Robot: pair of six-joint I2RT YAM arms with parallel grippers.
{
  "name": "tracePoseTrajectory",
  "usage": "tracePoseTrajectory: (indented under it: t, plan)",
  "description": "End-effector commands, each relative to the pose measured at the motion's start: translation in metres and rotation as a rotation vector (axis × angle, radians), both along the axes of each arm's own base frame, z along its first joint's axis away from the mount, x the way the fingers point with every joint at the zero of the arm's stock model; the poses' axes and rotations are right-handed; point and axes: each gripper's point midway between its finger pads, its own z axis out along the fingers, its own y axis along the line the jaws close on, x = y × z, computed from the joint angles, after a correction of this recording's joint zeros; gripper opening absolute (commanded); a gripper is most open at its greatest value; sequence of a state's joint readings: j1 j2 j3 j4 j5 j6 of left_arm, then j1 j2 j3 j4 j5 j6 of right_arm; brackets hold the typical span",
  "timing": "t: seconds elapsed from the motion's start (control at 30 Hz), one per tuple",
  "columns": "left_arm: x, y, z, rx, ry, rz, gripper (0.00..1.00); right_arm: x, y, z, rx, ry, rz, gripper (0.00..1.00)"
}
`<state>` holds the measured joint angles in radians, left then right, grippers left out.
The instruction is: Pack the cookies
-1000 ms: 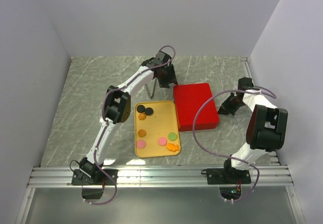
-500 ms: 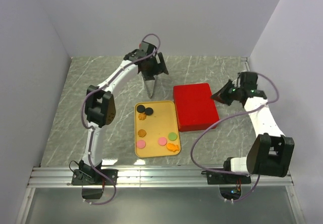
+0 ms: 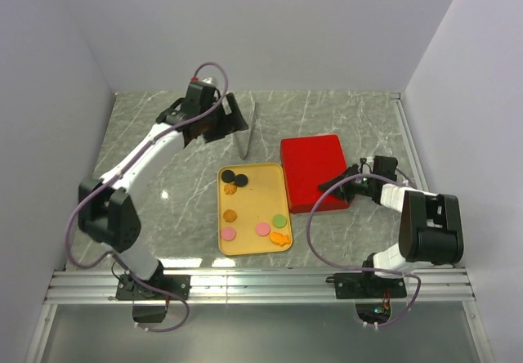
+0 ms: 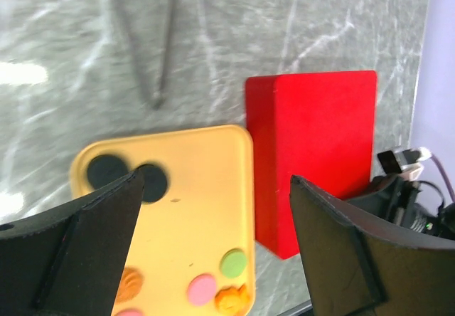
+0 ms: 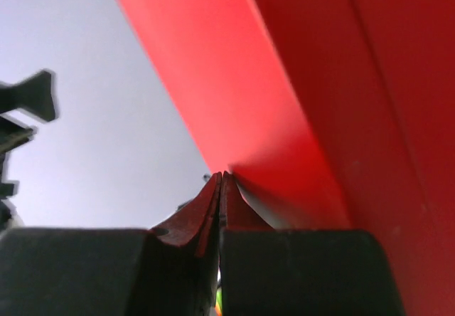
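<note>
Top external | cookies lying on tray, likely light, brittle, calling for gentle rim pinch | left end effector hanging released | right end effector clenching at red box edge

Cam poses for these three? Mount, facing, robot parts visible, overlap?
Top external: high behind the bases, looking down at the grey marbled table; both arms whole.
Left wrist: up over the table's far side, looking down on the yellow tray of cookies; the open left gripper frames it.
Right wrist: low against the red rectangular box; shut right gripper at bottom.
Shared: the box appears in all three.
</note>
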<state>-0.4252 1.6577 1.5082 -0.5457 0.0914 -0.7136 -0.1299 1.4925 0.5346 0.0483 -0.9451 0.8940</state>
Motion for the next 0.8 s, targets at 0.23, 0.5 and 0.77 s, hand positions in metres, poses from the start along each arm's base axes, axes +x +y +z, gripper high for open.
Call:
tracePoseTrajectory:
  t: [0.23,0.5,0.77]
  plan:
    - [-0.037,0.059,0.048,0.049,-0.197,0.071,0.93,0.012,-0.013,0.019,-0.138,-0.061,-0.002,0.0]
    - [-0.054,0.135,0.078,0.238,-0.335,0.339,0.99,0.031,-0.02,0.161,-0.34,-0.387,0.043,0.15]
    - [-0.077,0.188,0.07,0.302,-0.428,0.574,0.99,0.014,-0.034,0.282,-0.523,-0.662,-0.12,0.51]
